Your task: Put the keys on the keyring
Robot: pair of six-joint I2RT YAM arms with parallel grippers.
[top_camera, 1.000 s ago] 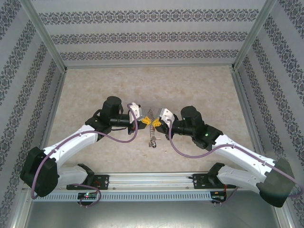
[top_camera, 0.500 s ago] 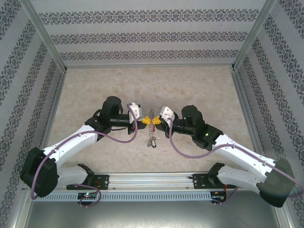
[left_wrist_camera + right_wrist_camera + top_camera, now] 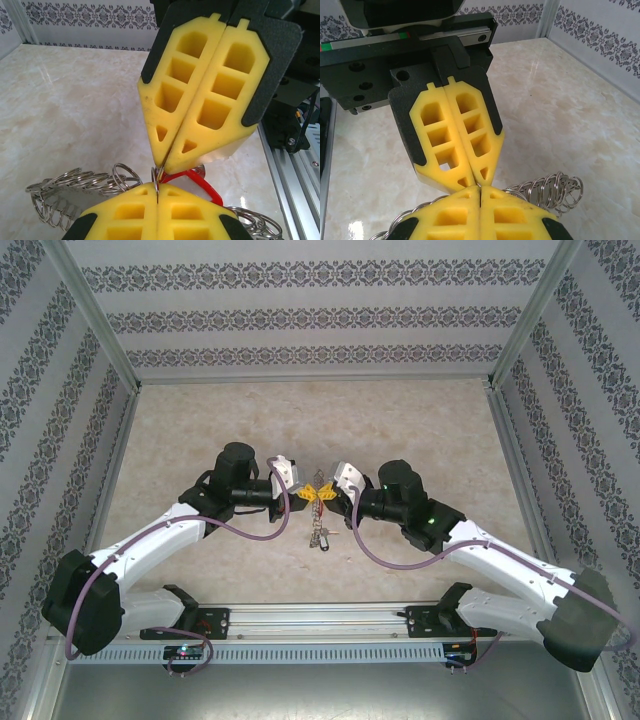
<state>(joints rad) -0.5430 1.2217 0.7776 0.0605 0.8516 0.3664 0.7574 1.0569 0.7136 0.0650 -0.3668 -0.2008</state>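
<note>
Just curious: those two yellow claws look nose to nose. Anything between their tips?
Yes: in the left wrist view, a thin metal ring stands between the tips of the left gripper and right gripper, a red key tag beside it.

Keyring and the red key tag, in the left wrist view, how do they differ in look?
The keyring is silvery metal; the red key tag is red and looks plastic. The keyring is a long string of many wire rings, spreading to both sides; the red key tag is one small piece. Both sit where the left gripper and right gripper meet tip to tip.
</note>
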